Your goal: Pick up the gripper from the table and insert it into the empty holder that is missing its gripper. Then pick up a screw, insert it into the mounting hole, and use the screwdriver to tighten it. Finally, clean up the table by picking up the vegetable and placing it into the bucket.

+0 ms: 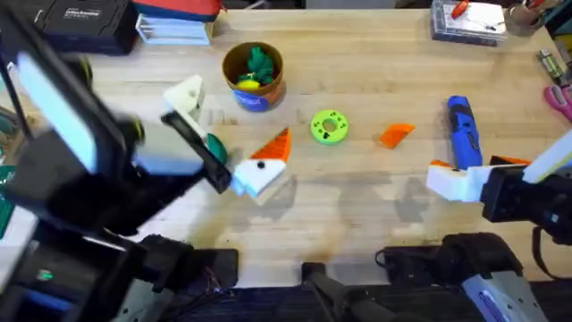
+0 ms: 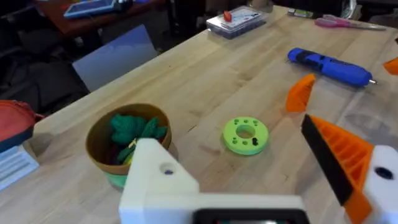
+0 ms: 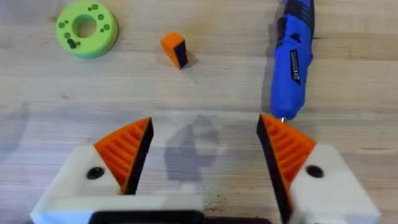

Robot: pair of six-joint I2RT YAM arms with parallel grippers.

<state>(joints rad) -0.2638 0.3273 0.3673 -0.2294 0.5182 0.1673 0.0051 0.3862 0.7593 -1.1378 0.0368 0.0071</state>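
Screwdriver (image 1: 462, 131) lying flat on the table (image 1: 375, 224), just beyond the right gripper (image 3: 202, 146), whose jaws are spread wide and empty. Orange wedge (image 1: 396, 134) and lime-green disc (image 1: 329, 126) lie beside it. Farther over, bucket (image 1: 253, 77) holds green toys; left gripper (image 2: 261, 162) nearby, spread, empty.

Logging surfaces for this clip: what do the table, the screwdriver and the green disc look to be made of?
The table: wood, satin finish, with visible plank seams and grain. The screwdriver: probably moulded plastic, bright blue, slightly glossy, with black bands and a printed label. The green disc: likely matte plastic, uniform lime colour, with small holes.
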